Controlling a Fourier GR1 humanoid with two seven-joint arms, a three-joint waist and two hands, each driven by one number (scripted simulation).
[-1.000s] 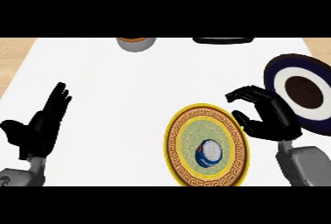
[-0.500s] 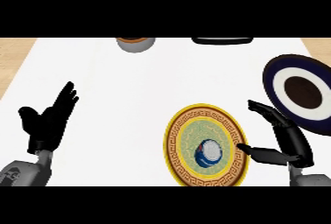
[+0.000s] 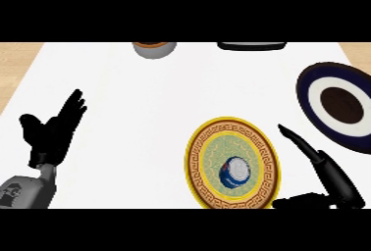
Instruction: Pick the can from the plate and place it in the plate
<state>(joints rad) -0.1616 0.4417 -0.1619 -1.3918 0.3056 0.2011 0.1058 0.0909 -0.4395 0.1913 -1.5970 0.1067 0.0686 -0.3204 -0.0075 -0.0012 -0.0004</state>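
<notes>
At the lower right, the right hand (image 3: pixel 330 171) is spread wide just beside the yellow-rimmed plate (image 3: pixel 210 147), where the can (image 3: pixel 234 171) sits. The left hand (image 3: pixel 52 132) rests open on the white surface (image 3: pixel 159 98). Farther right lies a dark blue plate (image 3: pixel 313 88).

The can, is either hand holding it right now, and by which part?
No. The can stands free on the yellow-rimmed plate. The right hand is open beside that plate, and the left hand rests open at the left.

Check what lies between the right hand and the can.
In the head view, only the yellow plate's patterned rim and green centre lie between the right hand and the can; nothing else.
</notes>
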